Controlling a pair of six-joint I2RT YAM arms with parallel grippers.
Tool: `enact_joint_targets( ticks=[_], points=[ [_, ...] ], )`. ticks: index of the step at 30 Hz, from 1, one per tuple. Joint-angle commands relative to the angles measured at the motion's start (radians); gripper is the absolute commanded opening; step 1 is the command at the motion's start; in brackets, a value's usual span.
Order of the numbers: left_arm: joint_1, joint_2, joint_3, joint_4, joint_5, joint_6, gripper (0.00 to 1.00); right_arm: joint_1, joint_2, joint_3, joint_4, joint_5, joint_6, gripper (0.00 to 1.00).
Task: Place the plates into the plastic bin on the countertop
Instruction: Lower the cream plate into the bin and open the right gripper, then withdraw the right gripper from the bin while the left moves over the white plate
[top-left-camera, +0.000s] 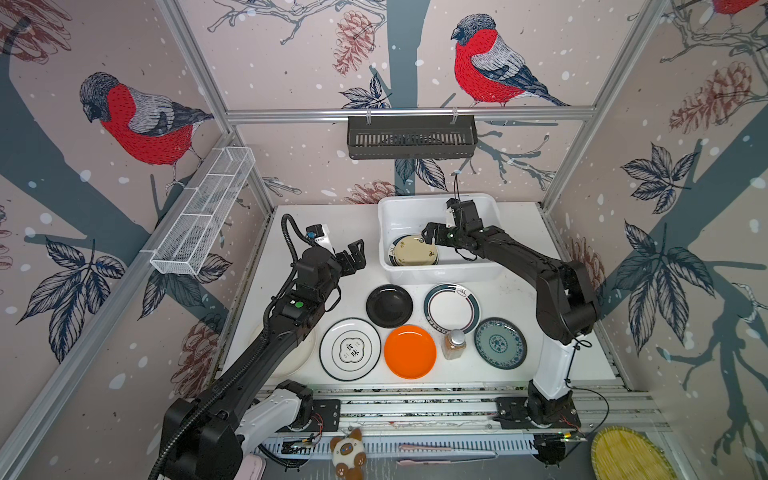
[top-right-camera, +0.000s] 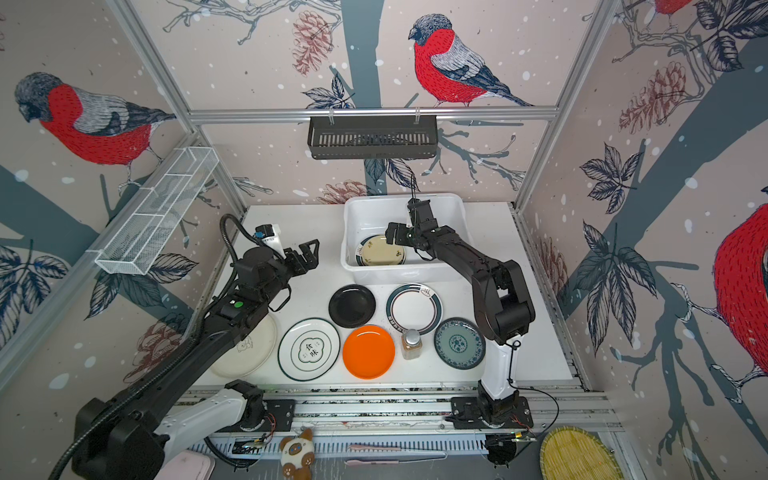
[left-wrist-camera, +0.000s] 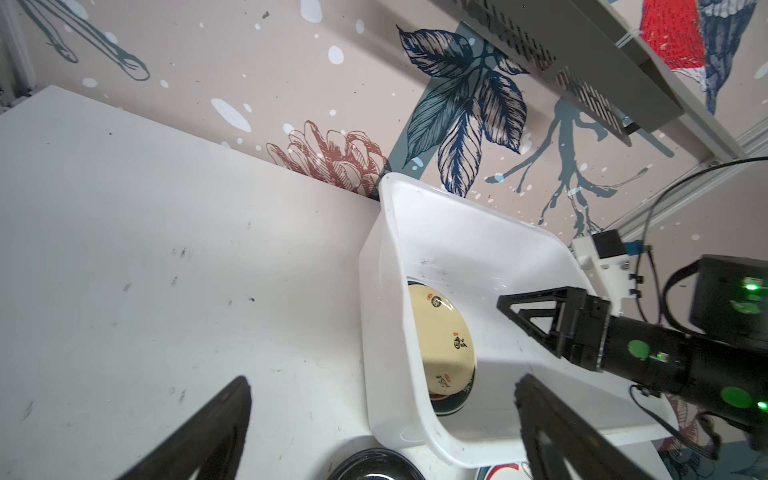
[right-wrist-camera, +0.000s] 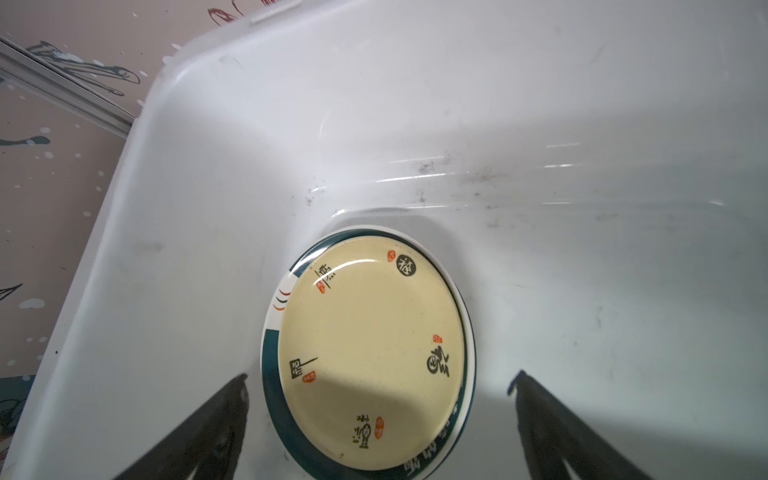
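The white plastic bin (top-left-camera: 440, 275) (top-right-camera: 399, 276) stands at the back of the countertop (top-left-camera: 324, 224). Inside it a cream plate (top-left-camera: 413, 249) (right-wrist-camera: 370, 353) (left-wrist-camera: 444, 332) lies on a teal-rimmed plate. My right gripper (top-left-camera: 430, 237) (right-wrist-camera: 380, 376) hovers open just above them, holding nothing. My left gripper (top-left-camera: 358, 257) (left-wrist-camera: 382, 380) is open and empty, left of the bin. On the countertop lie a black plate (top-left-camera: 389, 305), a teal-rimmed white plate (top-left-camera: 451, 308), an emblem plate (top-left-camera: 350, 349), an orange plate (top-left-camera: 409, 352), a blue-green patterned plate (top-left-camera: 500, 343) and a cream plate (top-right-camera: 249, 349) partly under the left arm.
A small amber bottle (top-left-camera: 454, 344) stands between the orange and patterned plates. A black slotted rack (top-left-camera: 411, 137) hangs on the back wall above the bin. A white wire basket (top-left-camera: 203, 212) is fixed to the left wall.
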Motion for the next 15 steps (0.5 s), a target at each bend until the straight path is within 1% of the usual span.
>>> enact_joint_targets(
  ticks=[1,5,10,13,15],
  points=[
    [0.002,-0.008,0.008,-0.102,-0.134,-0.002,0.98,-0.001,-0.057,-0.019,0.021,-0.012,-0.016,1.0],
    [0.005,-0.034,0.002,-0.211,-0.16,-0.022,0.98,-0.005,-0.154,-0.11,0.115,-0.032,-0.01,1.0],
    [0.01,-0.063,0.005,-0.379,-0.195,-0.082,0.98,0.001,-0.241,-0.193,0.166,-0.051,-0.018,1.0],
    [0.018,-0.068,0.006,-0.507,-0.254,-0.137,0.98,0.006,-0.295,-0.259,0.212,-0.077,-0.004,1.0],
    [0.026,-0.06,-0.001,-0.601,-0.306,-0.202,0.98,0.009,-0.332,-0.306,0.234,-0.091,0.005,1.0]
  ],
)
